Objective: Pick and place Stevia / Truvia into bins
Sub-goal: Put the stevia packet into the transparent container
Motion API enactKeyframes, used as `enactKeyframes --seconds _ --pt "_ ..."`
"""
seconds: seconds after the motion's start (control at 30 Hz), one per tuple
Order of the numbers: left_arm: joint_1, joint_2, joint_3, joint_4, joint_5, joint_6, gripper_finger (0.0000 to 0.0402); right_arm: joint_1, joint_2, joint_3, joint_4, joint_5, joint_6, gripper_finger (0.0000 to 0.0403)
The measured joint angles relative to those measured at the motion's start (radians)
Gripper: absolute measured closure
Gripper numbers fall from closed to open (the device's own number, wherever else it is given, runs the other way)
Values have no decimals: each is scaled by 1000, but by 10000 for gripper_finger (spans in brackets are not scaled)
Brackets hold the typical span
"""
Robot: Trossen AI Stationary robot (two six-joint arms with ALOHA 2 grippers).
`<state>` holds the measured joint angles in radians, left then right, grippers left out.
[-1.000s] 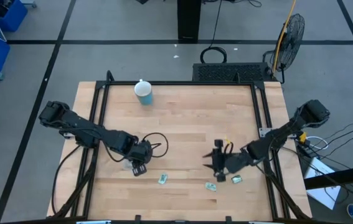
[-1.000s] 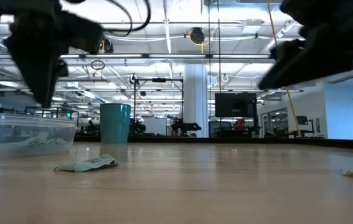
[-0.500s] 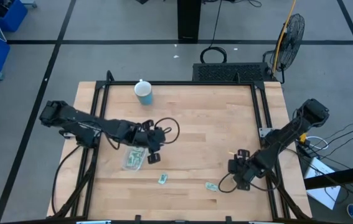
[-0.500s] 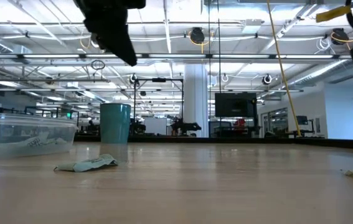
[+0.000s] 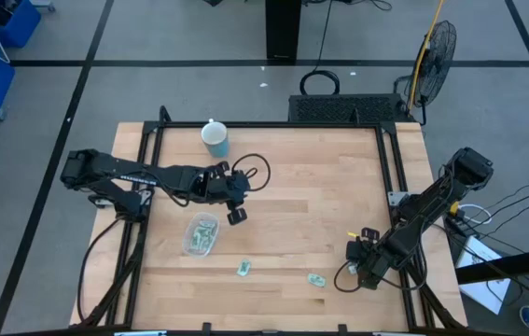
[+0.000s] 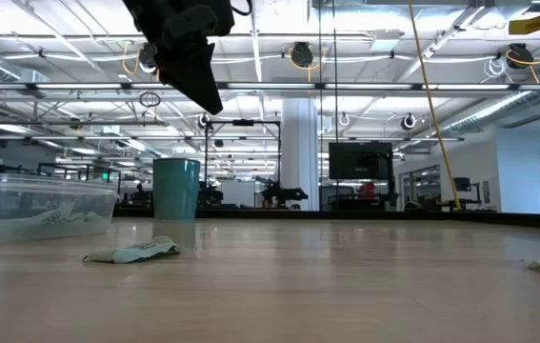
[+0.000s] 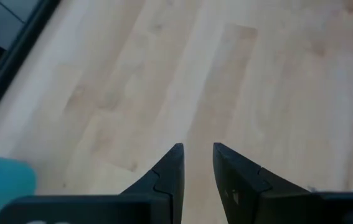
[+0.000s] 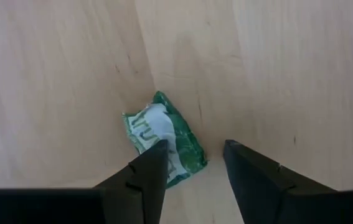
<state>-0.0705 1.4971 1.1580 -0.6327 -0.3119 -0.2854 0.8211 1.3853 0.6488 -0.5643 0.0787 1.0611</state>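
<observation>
My left gripper (image 5: 237,213) (image 7: 197,148) hangs raised over bare wood, just beyond the clear bin (image 5: 201,233) toward the far right; its fingers are a narrow gap apart and hold nothing. The bin stands on its base with several packets inside (image 6: 36,205). My right gripper (image 5: 359,269) (image 8: 195,149) is open near the table's right edge, low over a crumpled green-and-white packet (image 8: 164,146) that lies flat on the wood, mostly before one finger. The gripper partly hides that packet in the high view. Two more packets lie loose (image 5: 243,269) (image 5: 316,279).
A blue-green cup with a white inside (image 5: 215,140) (image 6: 176,189) stands near the far edge. Black frame rails (image 5: 147,187) (image 5: 396,177) run along the table's left and right sides. Bare wood lies across the middle (image 5: 311,205).
My left gripper has swung from the bin's near side up and toward the far right, uncovering the bin. My right gripper has moved toward the table's right and near edges, turned about, and now partly covers the packet that lay beside it.
</observation>
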Motion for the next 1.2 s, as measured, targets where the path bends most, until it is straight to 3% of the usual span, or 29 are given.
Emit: enactKeyframes --seconds 0.13,0.37,0.57,0.73,0.8,0.87,1.0,1.2 --pt "19 0 0 0 -5 16 311 -3 0 -6 4 1 -17 279" --pt "30 0 0 0 -5 21 311 -4 -5 -10 91 54 -113 390" --pt "31 1 0 53 -12 17 311 -82 -47 -12 158 352 -363 391" --pt "31 1 0 126 -3 47 311 -244 -52 -12 316 619 -726 400" --pt "31 1 0 145 -3 83 311 -331 -44 -12 438 681 -874 398" --pt "31 5 0 168 -3 118 311 -420 -32 -12 609 656 -997 394" --pt "31 11 0 194 8 155 296 -554 21 -10 953 483 -1174 389" --pt "24 49 -5 226 43 167 237 -632 126 -10 1264 441 -1331 397"
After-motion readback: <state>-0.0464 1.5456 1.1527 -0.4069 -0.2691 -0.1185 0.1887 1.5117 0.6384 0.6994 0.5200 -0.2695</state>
